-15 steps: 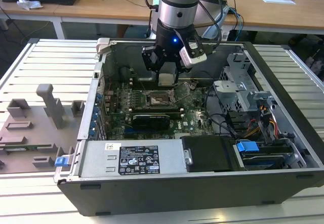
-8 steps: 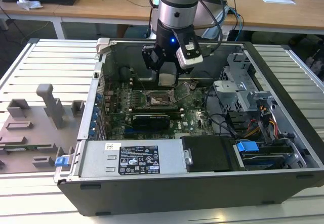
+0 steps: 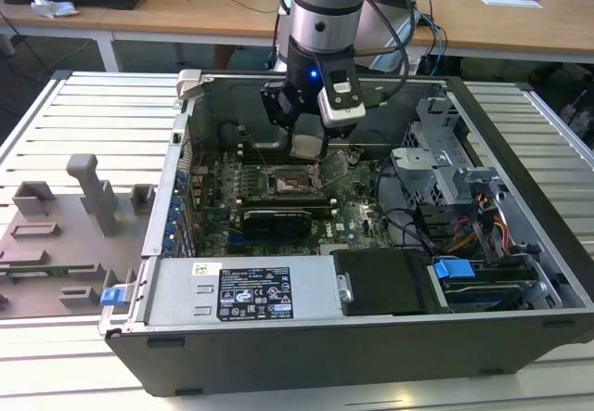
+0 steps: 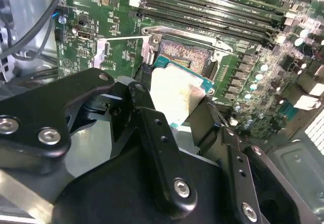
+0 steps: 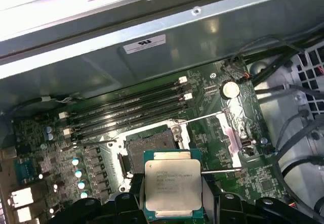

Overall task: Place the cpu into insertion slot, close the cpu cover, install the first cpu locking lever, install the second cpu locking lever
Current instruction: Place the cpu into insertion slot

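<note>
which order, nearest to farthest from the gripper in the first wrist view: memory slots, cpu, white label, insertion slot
1. cpu, held in the gripper
2. insertion slot, just beyond the chip
3. memory slots, past the socket
4. white label, on the case wall

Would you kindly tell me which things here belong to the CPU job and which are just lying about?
Job: pale silvery square cpu chip, held in the black pincer; dark square insertion slot with silver rim; thin metal locking lever.
Lying about: long black memory slots; round silver coin battery; grey labelled power supply box; grey plastic blocks.
</note>
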You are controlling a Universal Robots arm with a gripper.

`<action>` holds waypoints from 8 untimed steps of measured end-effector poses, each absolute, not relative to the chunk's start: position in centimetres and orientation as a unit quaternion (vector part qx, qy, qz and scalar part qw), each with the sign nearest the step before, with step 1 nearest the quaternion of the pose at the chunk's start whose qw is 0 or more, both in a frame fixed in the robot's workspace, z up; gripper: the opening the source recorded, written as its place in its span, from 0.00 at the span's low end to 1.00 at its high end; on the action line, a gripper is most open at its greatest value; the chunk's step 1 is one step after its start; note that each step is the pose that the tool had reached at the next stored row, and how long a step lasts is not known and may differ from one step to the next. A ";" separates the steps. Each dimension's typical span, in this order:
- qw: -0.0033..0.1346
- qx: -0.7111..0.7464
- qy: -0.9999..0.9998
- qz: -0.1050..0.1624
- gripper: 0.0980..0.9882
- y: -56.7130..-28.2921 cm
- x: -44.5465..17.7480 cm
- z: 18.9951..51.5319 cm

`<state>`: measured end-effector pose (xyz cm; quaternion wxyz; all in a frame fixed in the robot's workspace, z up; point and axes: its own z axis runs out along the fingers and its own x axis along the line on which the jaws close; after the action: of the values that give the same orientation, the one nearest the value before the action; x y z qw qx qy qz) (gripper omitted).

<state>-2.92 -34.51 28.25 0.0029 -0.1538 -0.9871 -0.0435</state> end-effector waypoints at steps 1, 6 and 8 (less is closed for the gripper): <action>0.002 -0.169 -0.985 -0.044 0.50 -34.5 -2.9 28.2; 0.001 -0.204 -0.978 -0.044 0.50 -34.5 -2.9 28.2; 0.000 -0.215 -0.976 -0.044 0.50 -34.5 -2.9 28.2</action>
<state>-2.91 -34.51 28.18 0.0002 -0.2145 -0.9757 -0.0436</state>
